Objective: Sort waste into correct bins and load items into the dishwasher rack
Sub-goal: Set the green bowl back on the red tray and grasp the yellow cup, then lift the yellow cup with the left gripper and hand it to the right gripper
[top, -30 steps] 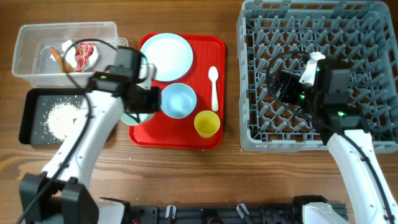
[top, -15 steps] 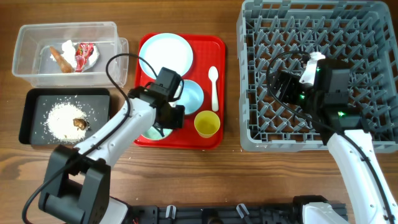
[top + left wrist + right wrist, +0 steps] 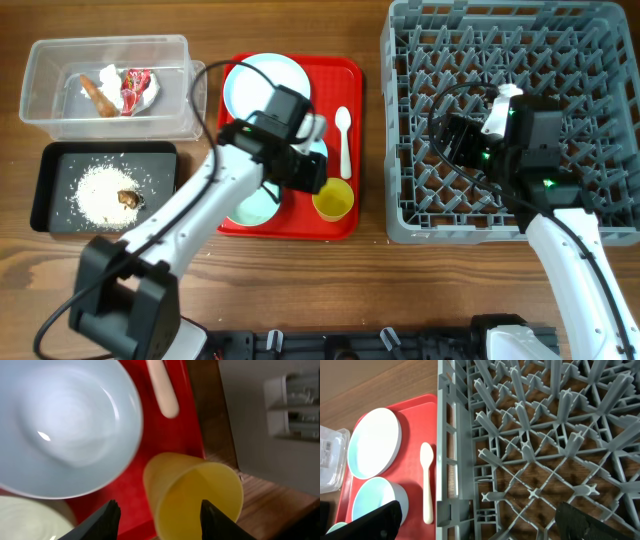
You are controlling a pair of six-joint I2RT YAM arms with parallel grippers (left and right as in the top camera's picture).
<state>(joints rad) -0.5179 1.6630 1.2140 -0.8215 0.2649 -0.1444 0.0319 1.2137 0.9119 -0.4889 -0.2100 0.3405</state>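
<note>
Left pincer (image 3: 160, 508) is over the red tray (image 3: 150, 442), released, fingers spread, nothing in them. The yellow cup (image 3: 192, 495) stands right below and just ahead of me, upright, its mouth opening up towards my wrist, so its long axis runs almost straight along my approach.

Here's the catch: the cup isn't centred in my gap. One finger sits clear outside the rim on the bowl (image 3: 65, 425) side, while the other hangs over the open mouth rather than past the far wall. I reckon that leaves two options: slide sideways away from the bowl until both fingers straddle the cup, or drop as I am and pinch the near wall with one finger inside.

The bowl is just beside the cup, and the spoon (image 3: 162, 385) lies further ahead, its handle pointing back at me.

My right pincer (image 3: 480, 522) hangs spread and empty over the rack (image 3: 450, 435), well apart from the cup. So the left is the nearer arm, and the rack lies off beyond the tray's edge, across a strip of tabletop (image 3: 372, 120).
</note>
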